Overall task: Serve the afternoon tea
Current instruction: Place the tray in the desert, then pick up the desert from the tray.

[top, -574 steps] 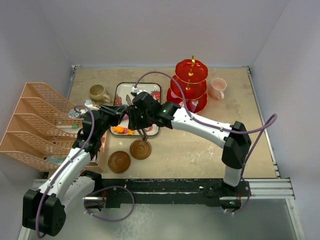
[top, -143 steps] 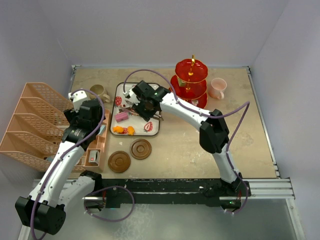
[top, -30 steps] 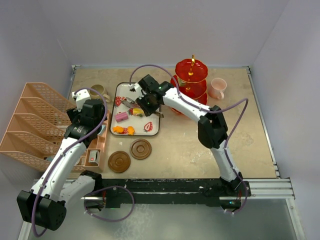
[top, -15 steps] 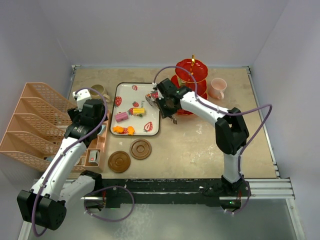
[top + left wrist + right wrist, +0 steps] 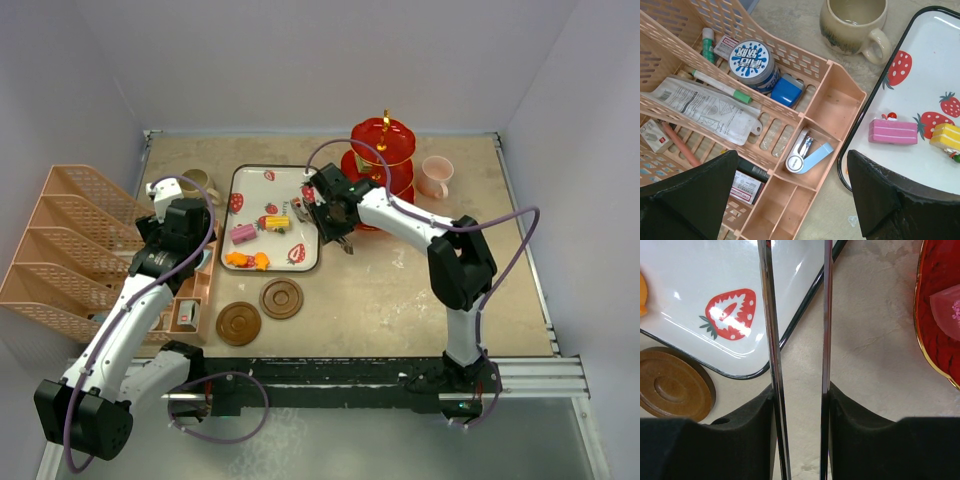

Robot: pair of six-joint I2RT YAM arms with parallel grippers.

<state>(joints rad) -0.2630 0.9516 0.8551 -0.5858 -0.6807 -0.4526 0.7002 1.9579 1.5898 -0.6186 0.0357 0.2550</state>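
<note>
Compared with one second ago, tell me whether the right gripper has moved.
Yes. The right gripper, holding the tweezers, shifted right: from over the tray's middle to its right edge, beside the red stand.

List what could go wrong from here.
1. The long metal tweezers clamped in the right gripper sit close to the red translucent three-tier stand; a sideways swing may knock it or the pale pink sweet on its lower tier.
2. Reaching for the white strawberry-printed tray, the tips may catch its black rim.
3. The open left gripper hangs over a peach plastic organiser; lowering toward the olive-brown mug may hit it.
</note>
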